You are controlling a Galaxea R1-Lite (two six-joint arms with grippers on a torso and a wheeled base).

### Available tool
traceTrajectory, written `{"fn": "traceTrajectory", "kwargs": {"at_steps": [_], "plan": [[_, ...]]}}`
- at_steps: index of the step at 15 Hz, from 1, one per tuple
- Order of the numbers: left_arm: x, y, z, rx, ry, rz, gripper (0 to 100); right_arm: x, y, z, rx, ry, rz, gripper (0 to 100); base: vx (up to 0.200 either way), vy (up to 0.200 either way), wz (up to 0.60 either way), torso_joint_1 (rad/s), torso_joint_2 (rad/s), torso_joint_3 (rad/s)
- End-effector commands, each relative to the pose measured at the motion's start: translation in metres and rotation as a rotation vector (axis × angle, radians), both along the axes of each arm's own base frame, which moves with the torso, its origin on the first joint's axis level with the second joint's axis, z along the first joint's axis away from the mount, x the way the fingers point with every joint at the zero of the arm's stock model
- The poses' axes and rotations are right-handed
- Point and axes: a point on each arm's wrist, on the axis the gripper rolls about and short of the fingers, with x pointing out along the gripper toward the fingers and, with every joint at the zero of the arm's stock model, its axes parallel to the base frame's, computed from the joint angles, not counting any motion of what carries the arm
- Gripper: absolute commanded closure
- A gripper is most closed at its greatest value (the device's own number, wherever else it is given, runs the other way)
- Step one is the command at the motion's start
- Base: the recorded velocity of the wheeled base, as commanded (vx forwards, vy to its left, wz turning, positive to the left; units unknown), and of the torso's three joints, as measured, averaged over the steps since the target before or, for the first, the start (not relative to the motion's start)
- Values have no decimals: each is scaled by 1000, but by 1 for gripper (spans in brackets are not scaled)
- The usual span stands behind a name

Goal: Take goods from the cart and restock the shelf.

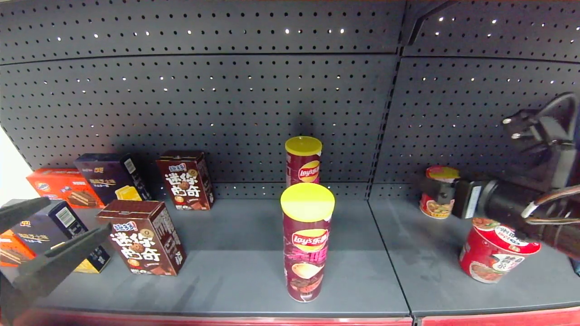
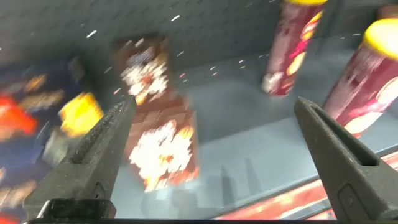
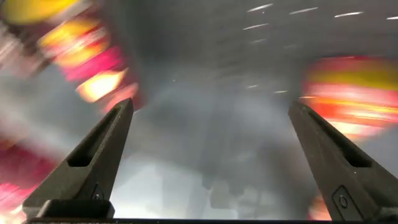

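the left tool (image 2: 214,106) is held open, empty, with the upright brown box (image 1: 145,237) just to its right on the shelf (image 1: 235,253); the right tool (image 3: 211,104) is likewise opened.

You see the shelf (image 1: 235,253) dimly and evenly lit in the head view. Shadows are soft: a dark smudge sits on the pegboard back panel (image 1: 204,104) just above the far chip can (image 1: 303,160), and faint ones lie on the deck. Pinpoints of light shine through the panel's holes. The near chip can (image 1: 306,244) has a brightly lit yellow lid. A white patch (image 1: 9,172) burns out at the far left edge. The panel's lines bow toward the edges. Your left wrist view is smeared, with the brown box (image 2: 163,149) streaked. Your right wrist view blurs more heavily, turning the cup (image 3: 357,93) into bands of colour.
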Motion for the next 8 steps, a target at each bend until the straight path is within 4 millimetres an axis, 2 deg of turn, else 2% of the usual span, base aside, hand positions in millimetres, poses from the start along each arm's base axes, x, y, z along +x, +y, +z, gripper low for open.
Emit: {"fn": "traceTrajectory", "kwargs": {"at_steps": [1, 3, 5, 6, 7, 8], "plan": [[-37, 8, -28, 3, -45, 81, 0, -32, -54, 22, 62, -135, -188, 0, 0, 0, 0, 0, 0, 0], [-54, 8, -37, 3, -78, 86, 0, -59, -70, 18, 71, -168, -238, 0, 0, 0, 0, 0, 0, 0], [-68, 9, -42, -1, -89, 101, 0, -88, -86, 1, 70, -185, -305, 0, 0, 0, 0, 0, 0, 0], [-71, 9, -44, -1, -89, 101, 0, -94, -88, -3, 72, -190, -313, 0, 0, 0, 0, 0, 0, 0], [-85, 10, -55, -1, -80, 104, 0, -120, -94, -19, 75, -208, -320, 0, 0, 0, 0, 0, 0, 0], [-94, 10, -62, -2, -73, 106, 0, -137, -98, -30, 66, -195, -339, 0, 0, 0, 0, 0, 0, 0]]}}
